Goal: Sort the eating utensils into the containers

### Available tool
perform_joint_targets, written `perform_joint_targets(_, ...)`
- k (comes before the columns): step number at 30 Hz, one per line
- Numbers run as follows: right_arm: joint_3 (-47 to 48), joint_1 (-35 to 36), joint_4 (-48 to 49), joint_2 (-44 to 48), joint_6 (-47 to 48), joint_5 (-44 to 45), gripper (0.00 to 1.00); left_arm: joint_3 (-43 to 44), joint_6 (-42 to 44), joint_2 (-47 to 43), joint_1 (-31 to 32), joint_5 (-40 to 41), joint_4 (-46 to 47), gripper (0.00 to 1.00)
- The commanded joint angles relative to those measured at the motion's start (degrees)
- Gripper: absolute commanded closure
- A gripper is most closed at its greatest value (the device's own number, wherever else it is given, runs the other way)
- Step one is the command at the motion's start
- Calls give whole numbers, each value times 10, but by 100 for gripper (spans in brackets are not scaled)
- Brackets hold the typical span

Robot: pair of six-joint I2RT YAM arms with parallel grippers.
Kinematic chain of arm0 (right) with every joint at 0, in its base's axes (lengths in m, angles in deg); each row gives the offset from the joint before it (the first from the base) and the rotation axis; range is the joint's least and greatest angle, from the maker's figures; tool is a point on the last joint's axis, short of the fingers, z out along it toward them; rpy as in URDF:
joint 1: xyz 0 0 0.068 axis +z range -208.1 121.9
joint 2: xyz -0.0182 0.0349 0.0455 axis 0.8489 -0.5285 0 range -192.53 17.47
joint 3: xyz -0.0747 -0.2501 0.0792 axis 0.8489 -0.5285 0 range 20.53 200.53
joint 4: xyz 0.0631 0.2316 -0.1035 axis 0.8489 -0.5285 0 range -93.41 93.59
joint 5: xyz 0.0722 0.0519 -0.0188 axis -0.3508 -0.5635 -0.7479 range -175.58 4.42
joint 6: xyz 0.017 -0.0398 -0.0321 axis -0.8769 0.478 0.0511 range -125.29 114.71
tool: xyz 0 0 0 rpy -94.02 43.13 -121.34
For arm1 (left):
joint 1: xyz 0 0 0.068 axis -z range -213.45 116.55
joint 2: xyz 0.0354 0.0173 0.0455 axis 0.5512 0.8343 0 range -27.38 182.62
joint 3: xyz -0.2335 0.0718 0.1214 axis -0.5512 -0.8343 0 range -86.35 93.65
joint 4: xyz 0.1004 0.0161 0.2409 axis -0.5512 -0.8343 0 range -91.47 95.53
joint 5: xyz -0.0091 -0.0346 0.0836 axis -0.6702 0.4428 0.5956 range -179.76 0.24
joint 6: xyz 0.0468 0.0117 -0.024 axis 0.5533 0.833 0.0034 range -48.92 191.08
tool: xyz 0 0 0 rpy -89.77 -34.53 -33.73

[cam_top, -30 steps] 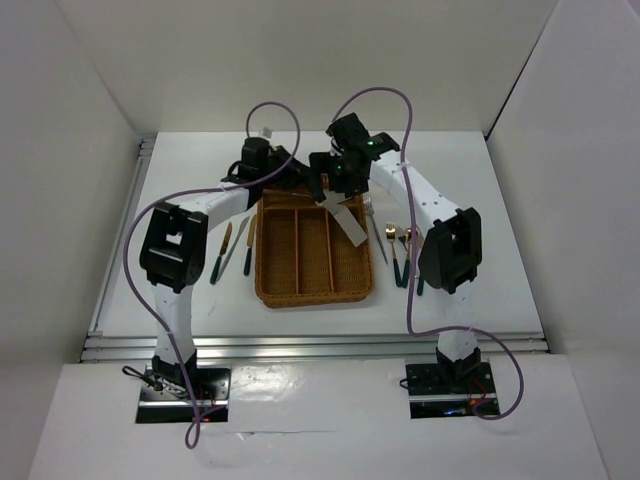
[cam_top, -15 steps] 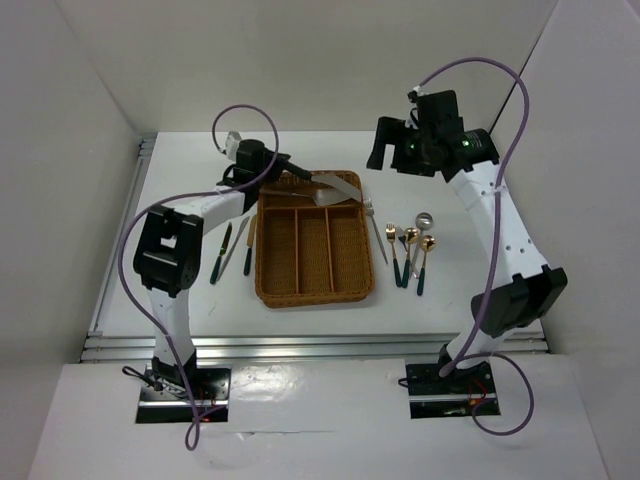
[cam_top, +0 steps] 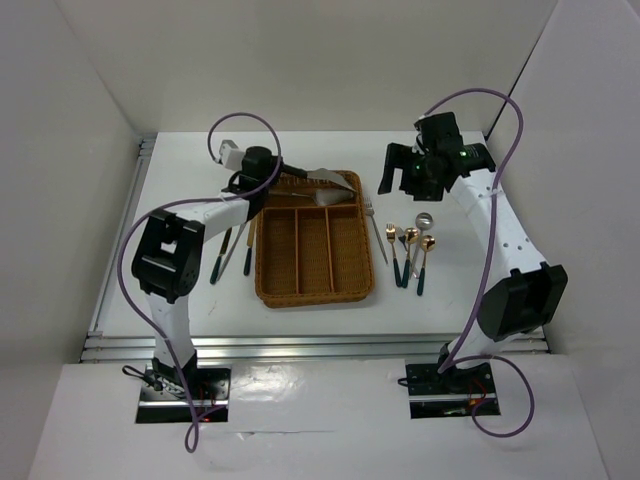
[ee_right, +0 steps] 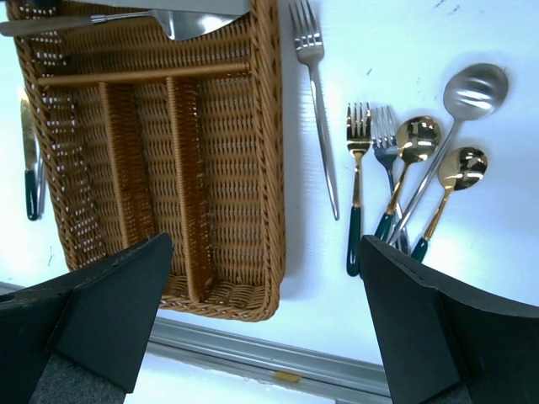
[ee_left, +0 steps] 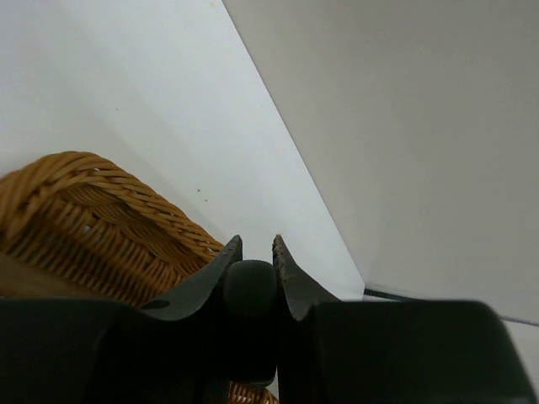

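My left gripper (cam_top: pixel 274 176) is shut on the dark handle end (ee_left: pixel 250 286) of the wide silver server (cam_top: pixel 333 193). The server lies crosswise over the far crosswise slot of the wicker tray (cam_top: pixel 266 268), and it also shows in the right wrist view (ee_right: pixel 198 23). My right gripper (cam_top: pixel 399 174) is open and empty, high above the table right of the tray's far end. Below it lie two silver forks (ee_right: pixel 317 101), a gold fork (ee_right: pixel 357 168), two gold spoons (ee_right: pixel 417 135) and a silver slotted spoon (ee_right: pixel 476 88). The three long slots (ee_right: pixel 223 168) hold nothing.
Three knives (cam_top: pixel 236 248) lie on the table left of the tray; one shows in the right wrist view (ee_right: pixel 29 160). A metal rail (cam_top: pixel 320 345) runs along the table's near edge. White walls close in the back and sides.
My right gripper has let go of the server and swung up and away to the right. My left gripper has turned the server crosswise over the tray's far slot.
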Motion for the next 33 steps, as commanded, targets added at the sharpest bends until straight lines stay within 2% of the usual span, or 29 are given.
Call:
perform_joint_targets(1, -15, -5, 18, 24, 6, -10, 0, -12, 11, -49, -5, 24, 46, 100)
perform_joint_targets(9, -21, -5, 23, 12, 6, -21, 0, 8, 74, -30, -5, 10, 22, 100)
perform_joint_targets(11, -28, -5, 29, 12, 6, -21, 0, 19, 75, -21, -5, 10, -2, 100)
perform_joint_targets(16, -33, -5, 29, 12, 1, -26, 0, 19, 86, -4, 1, 3, 9, 100)
perform_joint_targets(23, -38, -5, 29, 17, -5, -26, 0, 64, 103, 30, 6, 8, -2, 100)
perform_joint_targets(25, -38, -5, 29, 17, -5, -21, 0, 88, 103, 39, 6, 2, -21, 92)
perform_joint_targets(26, -44, -5, 24, 17, -5, -21, 0, 93, 103, 47, 12, 2, -31, 82)
perform_joint_targets(27, -44, -5, 24, 17, -5, -21, 0, 98, 103, 47, 12, -3, -48, 68)
perform_joint_targets(30, -44, -5, 24, 17, -5, -21, 0, 115, 103, 52, 12, -3, -92, 52)
perform_joint_targets(33, -44, -5, 24, 17, -11, -7, 0, 110, 108, 34, 12, 4, -121, 43)
